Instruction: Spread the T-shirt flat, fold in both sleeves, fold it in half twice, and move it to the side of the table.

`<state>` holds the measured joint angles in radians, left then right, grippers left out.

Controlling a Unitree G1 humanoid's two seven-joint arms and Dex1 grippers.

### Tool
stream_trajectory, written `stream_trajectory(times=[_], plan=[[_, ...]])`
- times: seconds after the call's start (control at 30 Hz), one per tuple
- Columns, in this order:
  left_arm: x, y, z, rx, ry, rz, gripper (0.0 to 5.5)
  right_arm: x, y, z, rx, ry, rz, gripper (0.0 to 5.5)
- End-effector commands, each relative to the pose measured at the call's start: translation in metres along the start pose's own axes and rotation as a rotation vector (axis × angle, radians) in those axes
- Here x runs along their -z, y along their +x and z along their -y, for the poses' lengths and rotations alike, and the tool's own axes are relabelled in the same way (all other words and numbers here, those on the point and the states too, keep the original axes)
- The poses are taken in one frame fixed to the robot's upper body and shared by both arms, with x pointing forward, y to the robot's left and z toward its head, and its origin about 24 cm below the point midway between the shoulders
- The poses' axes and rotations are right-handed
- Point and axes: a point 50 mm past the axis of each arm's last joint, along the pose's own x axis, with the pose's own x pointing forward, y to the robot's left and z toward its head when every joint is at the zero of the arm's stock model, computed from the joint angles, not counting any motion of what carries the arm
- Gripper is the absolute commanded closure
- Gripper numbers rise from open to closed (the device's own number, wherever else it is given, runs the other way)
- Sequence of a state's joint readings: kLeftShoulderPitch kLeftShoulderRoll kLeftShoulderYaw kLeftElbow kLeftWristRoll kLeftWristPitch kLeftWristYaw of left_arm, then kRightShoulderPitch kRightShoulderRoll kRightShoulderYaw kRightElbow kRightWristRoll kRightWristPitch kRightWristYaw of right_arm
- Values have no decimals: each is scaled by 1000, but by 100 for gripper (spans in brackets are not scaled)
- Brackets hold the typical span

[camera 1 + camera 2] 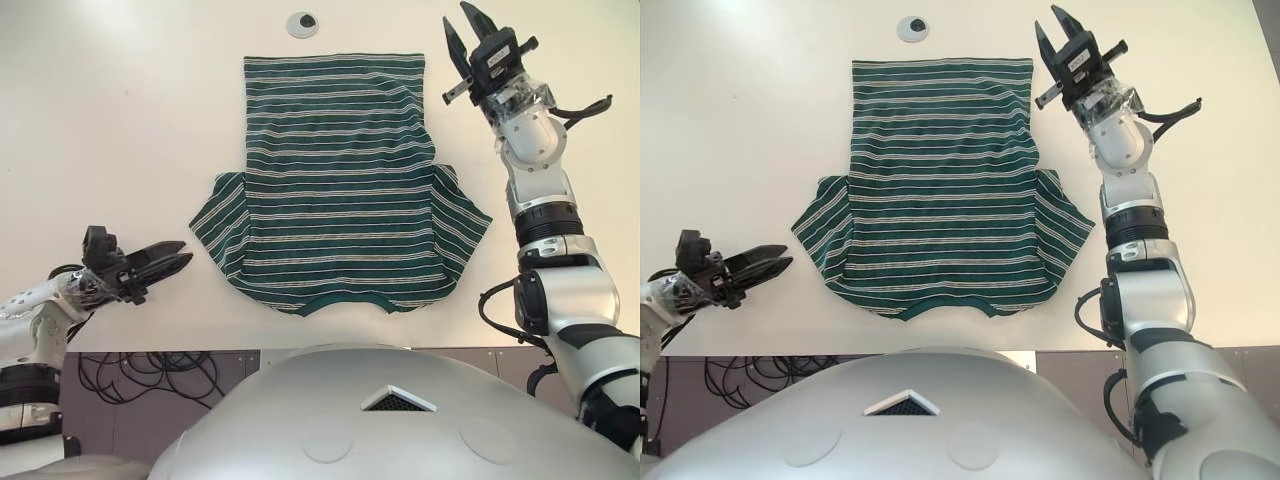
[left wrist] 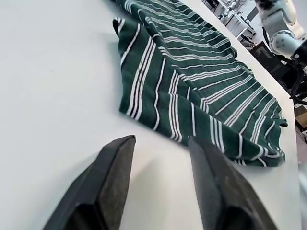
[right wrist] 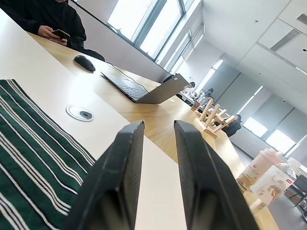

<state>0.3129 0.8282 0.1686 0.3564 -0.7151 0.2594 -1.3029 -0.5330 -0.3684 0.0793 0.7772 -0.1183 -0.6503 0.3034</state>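
Note:
A dark green T-shirt with white stripes (image 1: pixel 338 185) lies spread flat on the white table (image 1: pixel 120 150), collar toward the near edge, hem at the far side, both short sleeves out to the sides. My left gripper (image 1: pixel 172 262) is open, low over the table just left of the left sleeve (image 2: pixel 153 91), with nothing between its fingers (image 2: pixel 112 182). My right gripper (image 1: pixel 462 35) is open and raised beside the far right corner of the hem; its fingers (image 3: pixel 120 177) point past the shirt edge (image 3: pixel 29 158).
A round cable grommet (image 1: pixel 302 24) sits in the table beyond the hem. Past it lie a laptop (image 3: pixel 144 91) and a mouse (image 3: pixel 85 63). Bare table stretches left and right of the shirt.

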Motion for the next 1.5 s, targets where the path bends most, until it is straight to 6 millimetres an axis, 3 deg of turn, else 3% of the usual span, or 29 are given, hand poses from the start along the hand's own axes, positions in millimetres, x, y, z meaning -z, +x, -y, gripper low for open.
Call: stream_trajectory(times=[0.03,0.2,0.7,0.83,0.93,1.27,1.5], plan=[[7,13,-2,-33,-27,-50,352,1,-2,2,-16,-14,-19,434],[1,19,-10,-82,-6,-46,352,2,-3,2,-11,-8,-25,434],[6,21,-6,-15,-6,-64,548,4,-4,4,-7,-4,-39,434],[-11,23,-9,-18,16,35,548,4,-4,3,-7,2,-43,434],[-28,27,-1,61,29,114,548,5,-4,1,-11,7,-47,434],[-48,68,49,363,37,192,548,7,-3,-1,-14,19,-56,434],[-37,114,55,374,45,175,548,9,-6,-3,-13,29,-63,434]])
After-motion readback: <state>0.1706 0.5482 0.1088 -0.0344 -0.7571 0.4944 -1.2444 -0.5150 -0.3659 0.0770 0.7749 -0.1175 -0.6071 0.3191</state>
